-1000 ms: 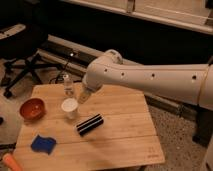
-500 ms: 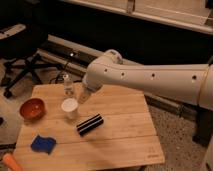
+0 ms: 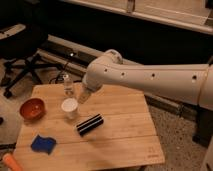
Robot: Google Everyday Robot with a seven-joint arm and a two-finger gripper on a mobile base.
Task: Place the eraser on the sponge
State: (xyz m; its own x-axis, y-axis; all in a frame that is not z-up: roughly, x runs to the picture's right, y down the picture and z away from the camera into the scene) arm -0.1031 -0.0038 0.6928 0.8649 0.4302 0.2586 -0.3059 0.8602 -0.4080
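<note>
The eraser, a black bar with pale stripes, lies at an angle near the middle of the wooden table. The blue sponge rests flat near the front left corner, about a hand's width left of the eraser and slightly nearer the front. My gripper hangs at the end of the white arm over the table, just above and right of the white cup. It is behind the eraser and holds nothing that I can see.
An orange-red bowl sits at the left edge. A small clear bottle stands behind the cup. An orange object pokes in at the bottom left. An office chair stands behind the table on the left.
</note>
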